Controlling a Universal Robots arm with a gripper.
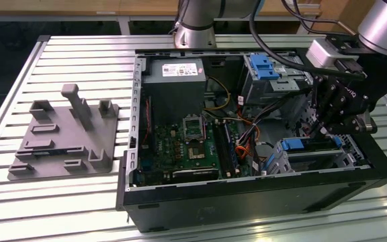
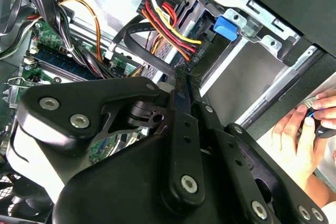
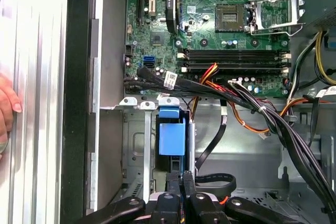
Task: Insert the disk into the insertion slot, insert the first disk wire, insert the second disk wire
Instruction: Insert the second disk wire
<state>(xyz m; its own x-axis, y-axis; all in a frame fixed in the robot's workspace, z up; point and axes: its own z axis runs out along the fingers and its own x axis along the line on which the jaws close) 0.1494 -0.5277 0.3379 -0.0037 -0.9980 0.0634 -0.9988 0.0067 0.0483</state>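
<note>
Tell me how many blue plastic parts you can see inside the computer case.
At least 3: one blue latch on the taller cage at the far side, one blue caddy in the perforated cage under the end effector, one small blue connector on the motherboard. Cables may hide others.

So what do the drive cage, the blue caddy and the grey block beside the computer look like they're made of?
Drive cage: bare sheet metal, going by its silver sheen, folded edges and punched holes. Caddy: likely moulded plastic, uniformly bright blue, smooth and slightly glossy. Grey block: matte, evenly grey with chunky posts; probably plastic, though painted metal can't be ruled out.
</note>
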